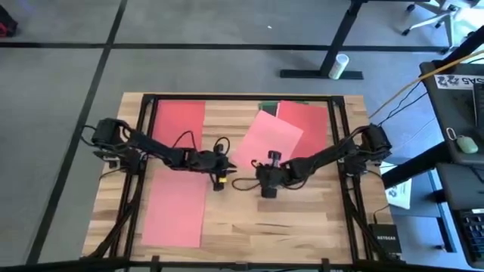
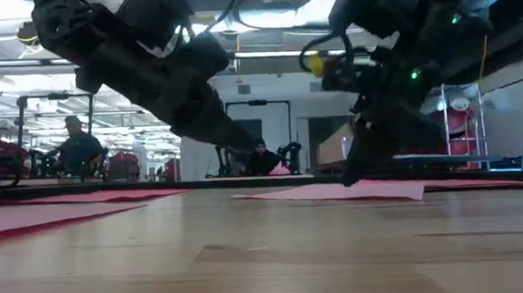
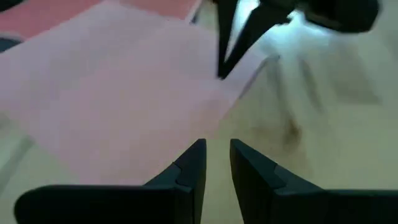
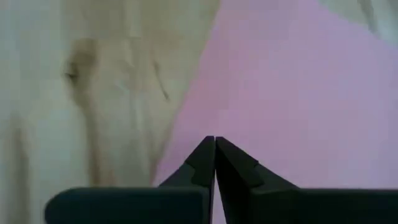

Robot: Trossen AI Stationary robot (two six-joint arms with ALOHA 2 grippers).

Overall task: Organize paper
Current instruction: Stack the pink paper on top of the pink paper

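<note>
Your right gripper [image 4: 214, 152] is pressed together at the near corner of the pink sheet [image 1: 266, 142], a thin matte rectangle lying skewed on the pale wood-grain tabletop [image 1: 249, 223]. Your left gripper [image 3: 216, 163], slightly spread, hangs beside it. Two red sheets [image 1: 176, 162] run lengthwise, front to back.

A light wooden table [image 1: 302, 219] stands on grey carpet floor [image 1: 60, 83] crossed by dark lines, with a black desk [image 1: 461, 113] beside it.
</note>
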